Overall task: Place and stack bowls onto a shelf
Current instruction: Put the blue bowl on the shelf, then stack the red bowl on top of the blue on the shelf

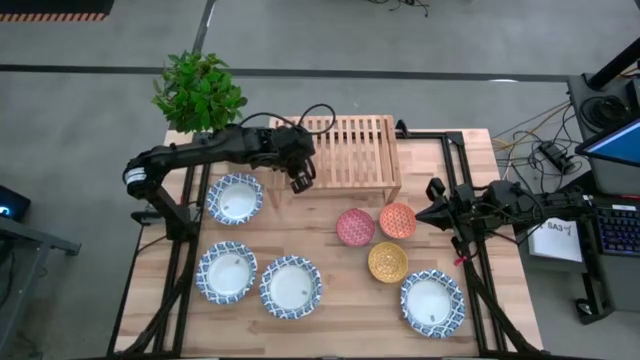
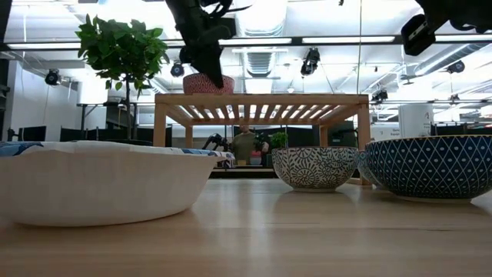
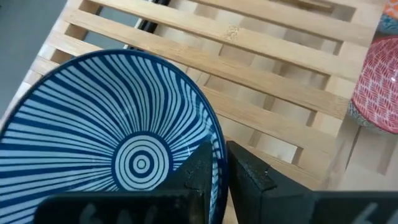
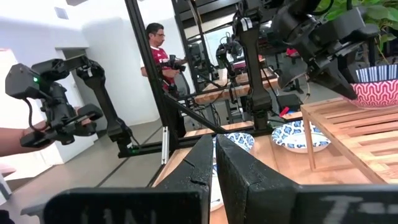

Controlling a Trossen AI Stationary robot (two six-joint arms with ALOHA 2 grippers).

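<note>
Fingers (image 3: 214, 163) pinch the blue-striped bowl's (image 3: 118, 137) rim over the shelf's (image 3: 261, 74) edge.

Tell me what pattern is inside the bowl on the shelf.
Blue and white radiating stripes around concentric rings inside the bowl, clearest in the left wrist view.

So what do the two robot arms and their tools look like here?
Both are dark, slim, jointed arms. The left arm carries looping black cables near its wrist and a white ring by its elbow. The right arm shows a small red spot. Each tool has two blocky matte-black fingers.
</note>
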